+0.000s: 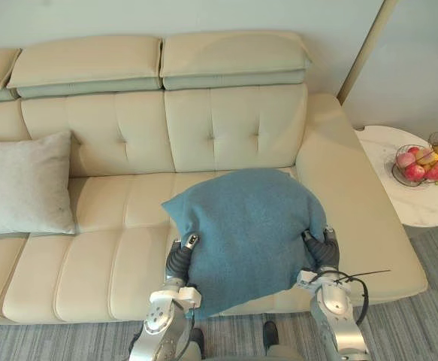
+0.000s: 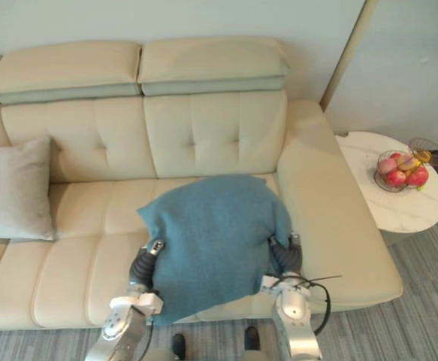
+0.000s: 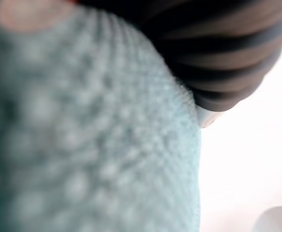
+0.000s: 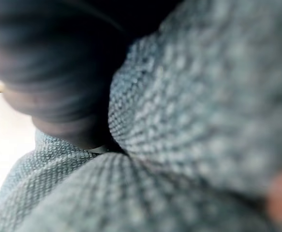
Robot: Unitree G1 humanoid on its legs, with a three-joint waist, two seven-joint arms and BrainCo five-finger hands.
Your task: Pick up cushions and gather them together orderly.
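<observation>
Evenly flanked: left hand [image 1: 181, 256] and right hand [image 1: 322, 247] sit at opposite side edges of the blue cushion [image 1: 249, 226].
The left hand is sunk behind the fabric, so how far it is open cannot be told; the right is partly open. The cushion lies over the right seat of the sofa [image 1: 113, 218], its near corner hanging past the front edge and the armrest just beside it. Bare seat runs leftward to the grey cushion [image 1: 23, 184], which leans on the backrest. Two cushions, one round table [image 1: 421, 207], one fruit bowl [image 1: 420, 165].

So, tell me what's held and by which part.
The blue cushion, between left hand and right hand at its side edges; the grip itself is hidden.
</observation>
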